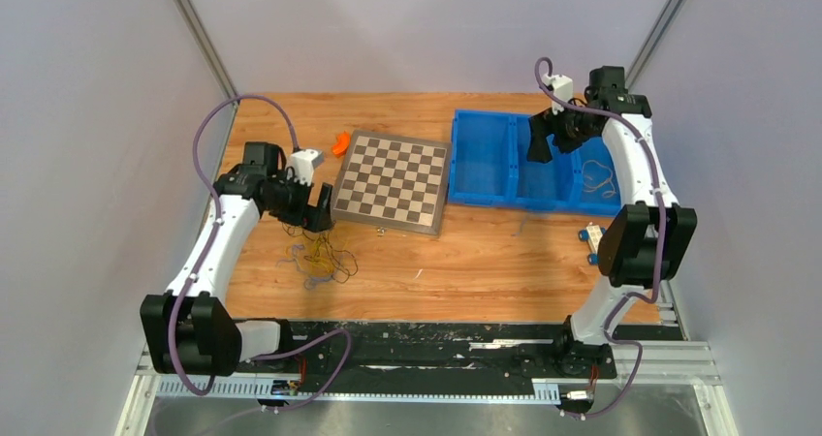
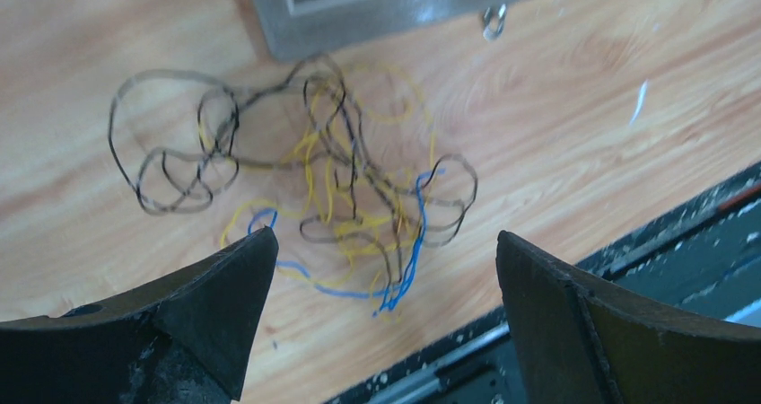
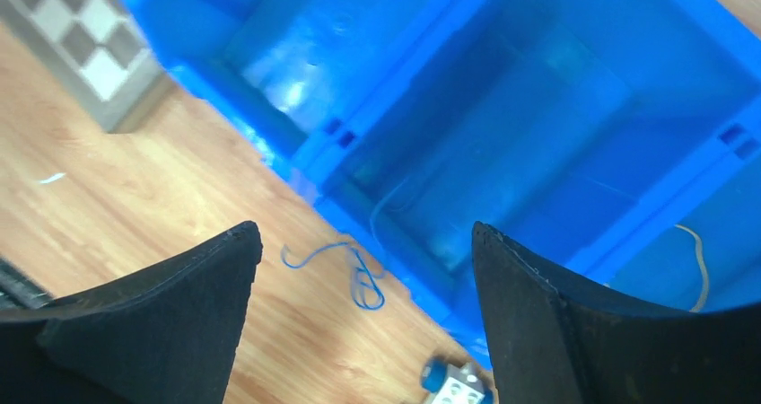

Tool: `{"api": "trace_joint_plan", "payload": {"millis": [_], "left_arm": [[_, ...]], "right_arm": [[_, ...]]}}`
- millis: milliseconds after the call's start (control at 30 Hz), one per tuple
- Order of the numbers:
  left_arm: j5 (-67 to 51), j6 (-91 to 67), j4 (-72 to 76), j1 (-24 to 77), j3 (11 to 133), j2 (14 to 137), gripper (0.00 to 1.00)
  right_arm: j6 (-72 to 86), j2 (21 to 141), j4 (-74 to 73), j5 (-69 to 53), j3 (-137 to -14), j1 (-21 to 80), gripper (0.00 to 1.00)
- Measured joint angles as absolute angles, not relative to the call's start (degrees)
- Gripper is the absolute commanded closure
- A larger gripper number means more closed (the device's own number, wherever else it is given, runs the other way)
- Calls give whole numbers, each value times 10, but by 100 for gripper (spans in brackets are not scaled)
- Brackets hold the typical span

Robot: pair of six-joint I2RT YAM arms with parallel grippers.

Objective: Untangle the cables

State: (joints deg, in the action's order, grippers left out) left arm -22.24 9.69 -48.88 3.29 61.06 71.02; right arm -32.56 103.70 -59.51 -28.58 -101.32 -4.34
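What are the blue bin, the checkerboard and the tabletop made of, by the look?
Blue bin: moulded plastic, glossy; highlights on its walls, moulded slots in the dividers. Checkerboard: unclear, perhaps board or plastic, grey frame with a dull sheen. Tabletop: wood or wood-look laminate; visible grain.

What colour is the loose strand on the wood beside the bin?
Blue strand, best seen from the right wrist.
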Motion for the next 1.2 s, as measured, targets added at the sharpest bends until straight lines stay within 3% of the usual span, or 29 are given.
{"api": "trace_joint_plan", "payload": {"millis": [133,367,567,833,1200], "left_arm": [[-231,152,-533,-20,581,716,3],[-232,188,-535,-104,617,791,23],[-229,190,-492,-147,647,881,27],[-244,197,-481,-147,655,910,18],[-263,197,-480,-147,648,870,17]], "right_arm": [[-316,978,-594,-333,-966,-22,15],[-301,899,-594,-401,-877,84,16],[-281,895,-589,-415,-851,106,20],[-363,868,-601,-284,-768,100,25],[-430,839,-551,-136,-646,-6,42]]}}
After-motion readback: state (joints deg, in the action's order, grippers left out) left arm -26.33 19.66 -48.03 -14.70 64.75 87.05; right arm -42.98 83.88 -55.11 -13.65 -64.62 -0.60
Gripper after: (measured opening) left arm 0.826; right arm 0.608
